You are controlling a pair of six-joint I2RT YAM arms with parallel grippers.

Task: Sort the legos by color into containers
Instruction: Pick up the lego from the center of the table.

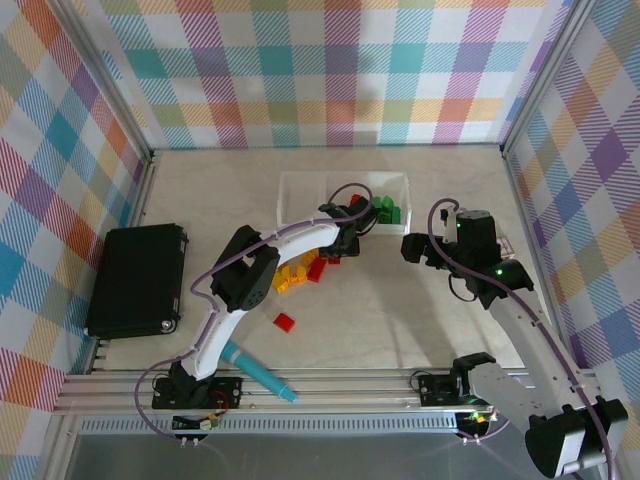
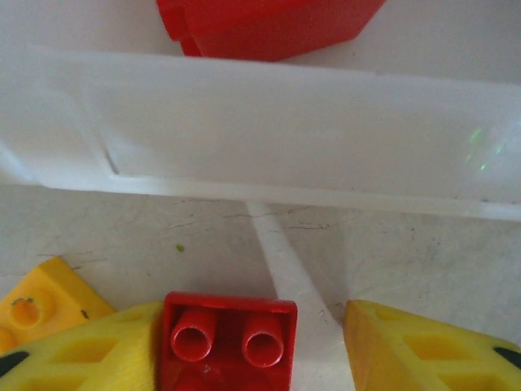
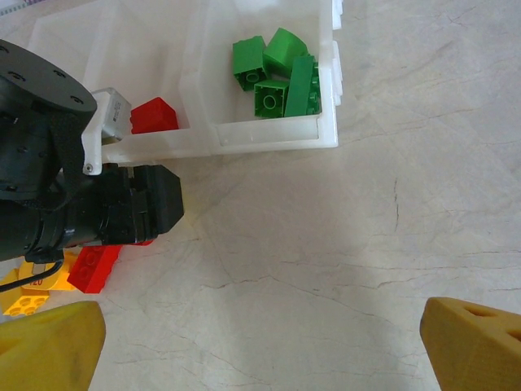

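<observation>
The white three-compartment tray (image 1: 300,185) stands at the back middle. Its right compartment holds several green legos (image 1: 385,212) (image 3: 277,77), and its middle one a red lego (image 3: 155,114) (image 2: 269,24). Just before the tray's near wall (image 2: 285,122), my left gripper (image 1: 345,240) (image 2: 252,326) is low over the table. A red lego (image 2: 228,338) lies between its jaws, against the left finger (image 2: 98,350), with a gap to the right finger. Yellow legos (image 1: 290,275) and red legos (image 1: 316,268) lie loose beside it. My right gripper (image 1: 415,247) (image 3: 260,342) is open over bare table.
One red lego (image 1: 285,321) lies alone nearer the front. A teal marker (image 1: 258,372) rests by the left arm's base. A big black flat box (image 1: 135,280) sits at the left edge. Checked walls close in the table on three sides.
</observation>
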